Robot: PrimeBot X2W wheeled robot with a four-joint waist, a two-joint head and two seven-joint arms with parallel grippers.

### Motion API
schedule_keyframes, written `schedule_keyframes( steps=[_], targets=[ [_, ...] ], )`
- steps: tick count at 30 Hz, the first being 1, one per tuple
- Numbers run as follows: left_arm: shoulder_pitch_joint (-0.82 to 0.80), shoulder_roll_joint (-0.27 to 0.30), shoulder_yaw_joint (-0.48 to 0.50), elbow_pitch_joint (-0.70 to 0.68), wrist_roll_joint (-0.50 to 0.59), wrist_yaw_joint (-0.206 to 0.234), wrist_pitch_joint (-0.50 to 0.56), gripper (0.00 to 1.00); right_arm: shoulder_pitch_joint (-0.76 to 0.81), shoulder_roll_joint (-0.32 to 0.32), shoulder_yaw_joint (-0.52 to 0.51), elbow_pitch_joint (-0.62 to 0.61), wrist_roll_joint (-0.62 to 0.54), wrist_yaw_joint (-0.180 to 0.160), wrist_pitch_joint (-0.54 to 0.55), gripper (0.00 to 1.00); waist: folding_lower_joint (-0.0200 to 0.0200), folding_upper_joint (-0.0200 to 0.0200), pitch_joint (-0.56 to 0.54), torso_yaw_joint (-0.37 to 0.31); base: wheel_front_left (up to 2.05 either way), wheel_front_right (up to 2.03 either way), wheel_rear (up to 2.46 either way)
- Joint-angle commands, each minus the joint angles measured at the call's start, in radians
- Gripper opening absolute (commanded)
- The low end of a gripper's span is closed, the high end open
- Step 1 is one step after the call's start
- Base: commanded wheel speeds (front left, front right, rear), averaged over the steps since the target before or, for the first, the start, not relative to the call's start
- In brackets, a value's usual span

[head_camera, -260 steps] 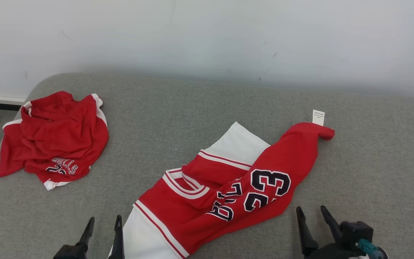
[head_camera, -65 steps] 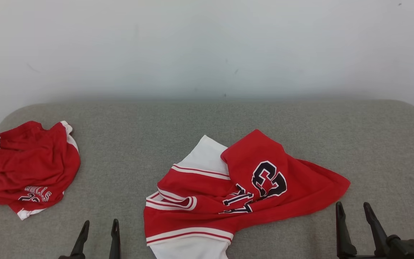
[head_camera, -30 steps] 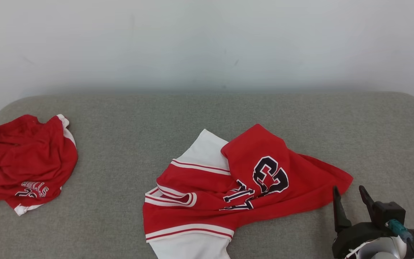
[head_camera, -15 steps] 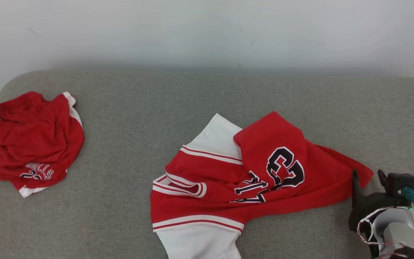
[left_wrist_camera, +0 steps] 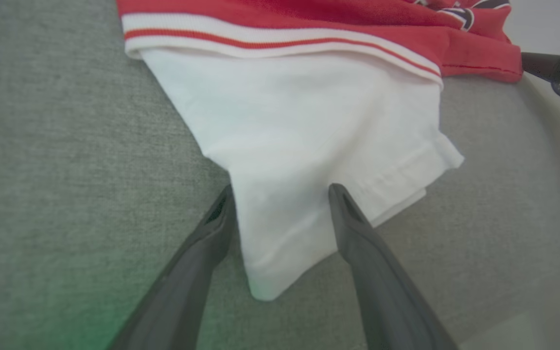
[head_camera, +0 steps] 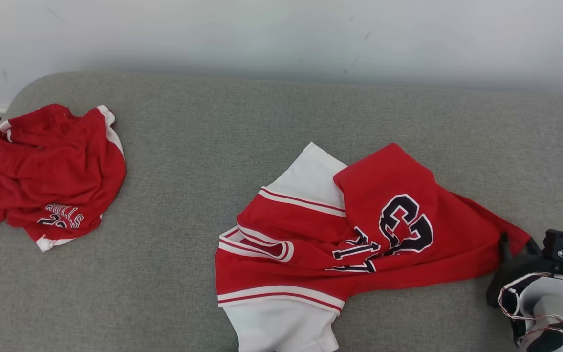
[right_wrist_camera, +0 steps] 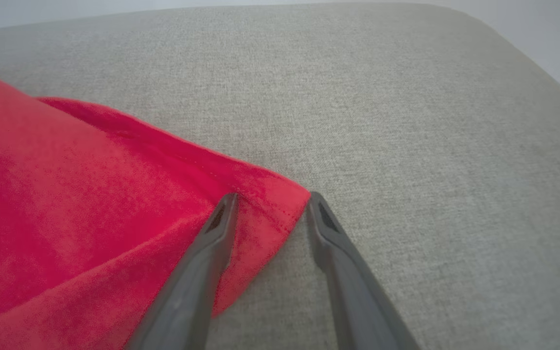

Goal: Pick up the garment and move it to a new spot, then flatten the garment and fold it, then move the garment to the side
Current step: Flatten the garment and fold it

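Observation:
The garment (head_camera: 359,234), a red and white jersey with a dark "23", lies crumpled on the grey cushion (head_camera: 281,112), right of centre. My right gripper (head_camera: 517,239) stands at its far right red corner. In the right wrist view the right gripper (right_wrist_camera: 273,196) straddles that red corner (right_wrist_camera: 265,214), jaws apart. In the left wrist view my left gripper (left_wrist_camera: 282,188) is open, with the garment's white end (left_wrist_camera: 309,121) lying between its fingers. The right gripper (left_wrist_camera: 552,68) also shows at the top right of that view.
A second red jersey (head_camera: 47,171) lies bunched at the cushion's left edge. A pale wall (head_camera: 281,34) runs along the back. Bare grey cushion lies between the two jerseys and behind the garment.
The head camera has tilted down and turned. My right gripper has come forward so its fingers straddle the red corner, and they stand a little closer together.

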Motion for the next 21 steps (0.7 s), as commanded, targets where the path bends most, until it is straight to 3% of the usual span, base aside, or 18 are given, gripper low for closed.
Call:
schedule_keyframes(
  steps=[1,2,3,7,12,17,21],
  targets=[
    [-0.017,0.007,0.001,0.027,-0.009,0.001,0.016,0.6,0.0,0.008,-0.002,0.008,-0.011,0.002,0.004,0.0,0.0,0.0,0.003,0.003,0.0,0.0,0.0],
    [-0.022,0.007,-0.005,0.032,-0.018,-0.001,0.016,0.15,-0.004,0.01,-0.007,0.017,-0.015,0.002,0.004,0.0,0.0,0.0,0.002,0.005,0.0,0.0,0.0],
    [-0.025,0.006,-0.011,0.039,-0.024,-0.003,0.016,0.0,-0.008,0.016,-0.012,0.023,-0.017,0.001,0.003,0.0,0.0,0.0,-0.002,0.006,0.0,0.0,0.0],
    [-0.031,0.001,-0.005,0.023,-0.023,-0.007,0.013,0.0,0.0,0.038,-0.017,0.037,0.001,0.002,0.0,0.0,0.0,0.0,-0.04,0.007,0.0,0.0,0.0],
    [0.01,0.025,0.057,-0.093,-0.034,-0.004,0.007,0.0,-0.002,0.057,0.008,0.008,0.069,0.002,-0.003,0.0,0.0,0.0,-0.095,-0.008,0.0,0.0,0.0],
    [-0.044,0.086,0.09,-0.225,-0.013,-0.005,0.012,0.0,-0.042,0.079,0.083,-0.005,0.174,0.002,-0.004,0.0,0.0,0.0,-0.107,-0.027,0.0,0.0,0.0],
    [-0.195,0.176,0.088,-0.331,0.012,-0.01,0.094,0.0,-0.122,0.102,0.217,-0.036,0.285,0.002,0.026,0.0,0.0,0.0,-0.073,-0.044,0.0,0.0,0.0]
  ],
)
